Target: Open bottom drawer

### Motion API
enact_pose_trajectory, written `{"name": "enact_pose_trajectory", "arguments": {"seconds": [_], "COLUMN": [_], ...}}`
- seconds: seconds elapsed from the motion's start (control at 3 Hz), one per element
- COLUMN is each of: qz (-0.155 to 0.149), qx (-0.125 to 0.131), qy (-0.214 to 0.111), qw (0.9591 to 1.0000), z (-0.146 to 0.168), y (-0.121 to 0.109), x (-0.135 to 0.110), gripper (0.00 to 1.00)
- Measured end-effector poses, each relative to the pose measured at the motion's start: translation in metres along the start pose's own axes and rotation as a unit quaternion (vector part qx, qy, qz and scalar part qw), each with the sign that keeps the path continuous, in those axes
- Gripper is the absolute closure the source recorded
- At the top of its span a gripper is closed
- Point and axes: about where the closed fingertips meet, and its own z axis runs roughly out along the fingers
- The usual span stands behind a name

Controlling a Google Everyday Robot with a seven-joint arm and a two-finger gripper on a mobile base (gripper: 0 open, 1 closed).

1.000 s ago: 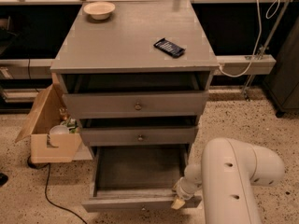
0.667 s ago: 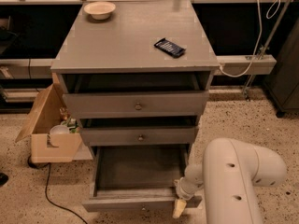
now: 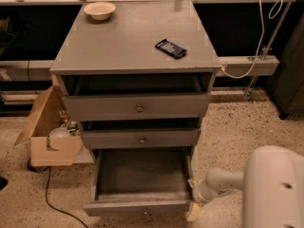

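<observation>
The bottom drawer [image 3: 137,204] of the grey cabinet [image 3: 137,46] stands pulled far out, its inside bare; its knob is hidden below the front edge. The middle drawer [image 3: 141,139] and top drawer [image 3: 137,107] stand slightly out, each with a small round knob. My gripper [image 3: 194,199] sits at the right front corner of the bottom drawer, beside its side wall, with pale fingertips [image 3: 194,213] pointing down towards the floor. My white arm [image 3: 270,186] fills the lower right.
A bowl [image 3: 99,9] and a dark phone-like object [image 3: 171,48] lie on the cabinet top. An open cardboard box [image 3: 50,132] with items stands left of the cabinet. A black cable [image 3: 52,204] runs on the speckled floor. A white cable [image 3: 247,65] hangs at right.
The gripper has shifted slightly higher and to the right at the drawer's right front corner. The drawer stays pulled out as before.
</observation>
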Motion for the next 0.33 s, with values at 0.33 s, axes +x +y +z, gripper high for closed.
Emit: {"name": "enact_pose_trajectory", "arguments": {"seconds": [0.33], "qz": [0.018], "qx": [0.039], "qy": [-0.001], "qw": [0.9991], "z": [-0.0709], "y": [-0.0079], "x": [0.0055], "gripper": [0.0]}}
